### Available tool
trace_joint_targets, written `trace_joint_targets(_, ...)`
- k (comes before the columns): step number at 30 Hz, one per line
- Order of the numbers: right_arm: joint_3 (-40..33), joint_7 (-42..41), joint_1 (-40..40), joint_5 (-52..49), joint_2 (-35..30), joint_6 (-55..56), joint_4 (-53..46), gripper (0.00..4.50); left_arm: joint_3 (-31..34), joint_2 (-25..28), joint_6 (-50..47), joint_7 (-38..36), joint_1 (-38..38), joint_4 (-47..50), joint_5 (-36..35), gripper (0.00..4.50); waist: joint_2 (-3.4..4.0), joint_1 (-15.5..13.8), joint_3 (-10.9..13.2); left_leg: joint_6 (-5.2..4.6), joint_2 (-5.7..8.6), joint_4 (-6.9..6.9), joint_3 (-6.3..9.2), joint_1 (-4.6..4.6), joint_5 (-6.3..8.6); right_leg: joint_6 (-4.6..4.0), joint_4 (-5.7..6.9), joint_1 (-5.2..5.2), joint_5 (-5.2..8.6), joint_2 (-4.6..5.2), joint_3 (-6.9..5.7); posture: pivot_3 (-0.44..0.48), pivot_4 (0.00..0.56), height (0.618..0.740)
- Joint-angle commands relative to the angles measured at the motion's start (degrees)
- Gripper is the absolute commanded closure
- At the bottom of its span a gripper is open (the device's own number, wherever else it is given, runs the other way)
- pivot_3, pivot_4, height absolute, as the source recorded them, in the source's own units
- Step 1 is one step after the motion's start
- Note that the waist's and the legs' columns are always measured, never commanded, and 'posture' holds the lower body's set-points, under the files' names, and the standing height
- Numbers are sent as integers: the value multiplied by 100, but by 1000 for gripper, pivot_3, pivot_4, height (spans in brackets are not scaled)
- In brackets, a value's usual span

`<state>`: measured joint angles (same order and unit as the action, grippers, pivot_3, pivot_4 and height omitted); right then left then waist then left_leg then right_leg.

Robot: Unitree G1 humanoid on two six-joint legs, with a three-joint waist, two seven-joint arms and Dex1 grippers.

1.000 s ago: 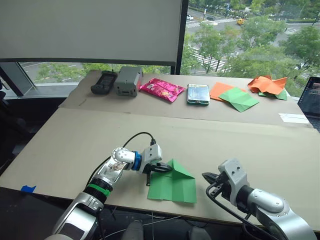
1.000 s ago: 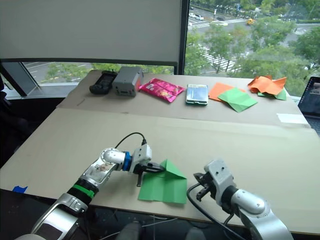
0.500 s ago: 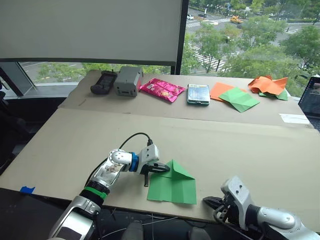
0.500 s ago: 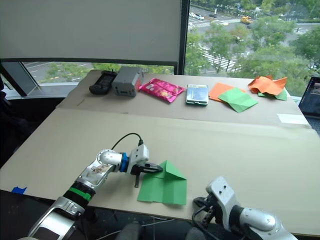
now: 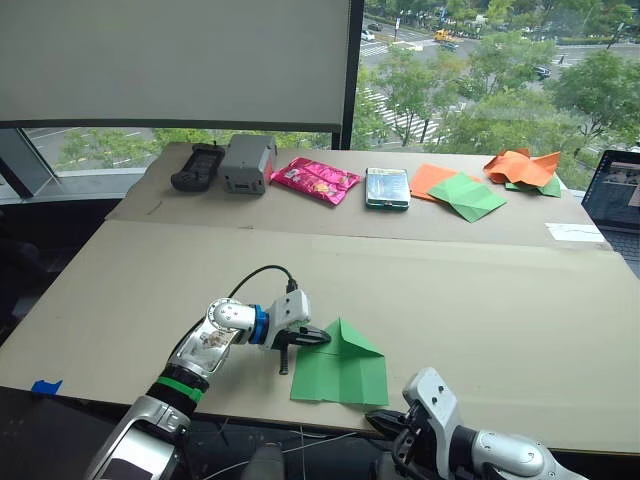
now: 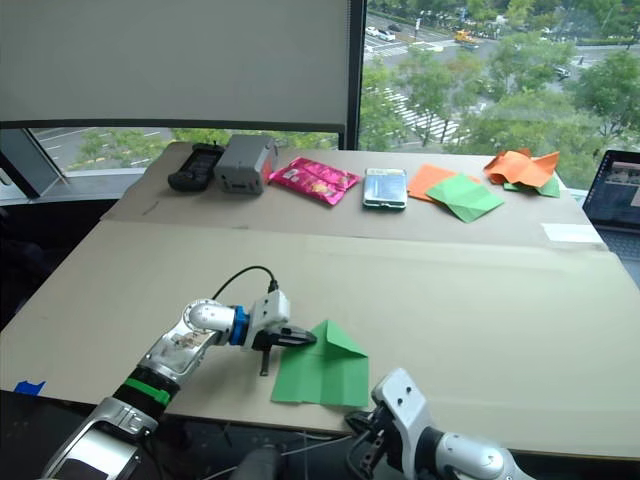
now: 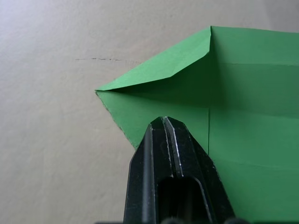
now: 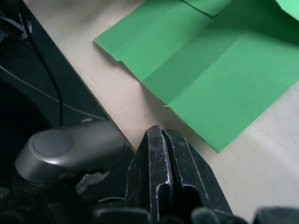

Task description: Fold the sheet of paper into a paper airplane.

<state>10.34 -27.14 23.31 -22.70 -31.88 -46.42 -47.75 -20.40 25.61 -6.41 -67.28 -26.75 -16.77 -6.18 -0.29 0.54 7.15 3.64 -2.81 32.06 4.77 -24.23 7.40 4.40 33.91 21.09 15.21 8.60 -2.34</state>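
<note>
the sheet of paper (image 5: 340, 365) lies near the tabletop (image 5: 480, 290) front edge, corners folded to a point. the left pincer (image 7: 164, 122), fingers together, presses its left flap; the right pincer (image 8: 161, 135), also closed, hovers off the edge. any sideways drag may skew the crease.

The sheet of paper (image 5: 340, 365) is bright green on a plain tan table (image 5: 480, 290). At the far side lie a glossy pink packet (image 5: 315, 180), orange papers (image 5: 520, 165) and a paler green folded paper (image 5: 463, 196). Both the left claw (image 7: 164, 126) and right claw (image 8: 161, 137) are black.
</note>
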Motion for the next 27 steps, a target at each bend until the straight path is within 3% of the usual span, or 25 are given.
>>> trace_joint_targets(1, -55, 323, 66, 188, 114, 82, 83, 4500, -147, 201, -142, -28, 140, -270, 302, 4481, 1, 5, -1, 0, 0, 0, 0, 0, 0, 0, 0, 0, 0, 0, 0, 0, 150, 713)
trace_joint_targets(8, -358, 656, 243, 291, 402, 401, 1, 4500, -192, 184, -86, -94, 57, -390, 310, 4481, 2, 12, -1, 1, -1, -1, 0, -4, 0, 0, -5, 3, 0, 2, 0, 0, 150, 713)
trace_joint_targets(14, -558, 891, 14, 247, 1020, 956, 336, 4500, -238, 161, 10, -125, -17, -526, 351, 4481, 8, 13, -1, 1, 0, -2, 0, -6, 1, 0, -6, 6, 0, 3, 0, 0, 150, 713)
trace_joint_targets(27, -382, 300, -881, -257, 1428, 1271, 967, 4500, -257, 147, 76, -93, -102, -645, 373, 4481, 19, 5, -8, 0, 0, -7, 0, -4, 0, 0, 8, 4, 0, 2, 0, 0, 150, 713)
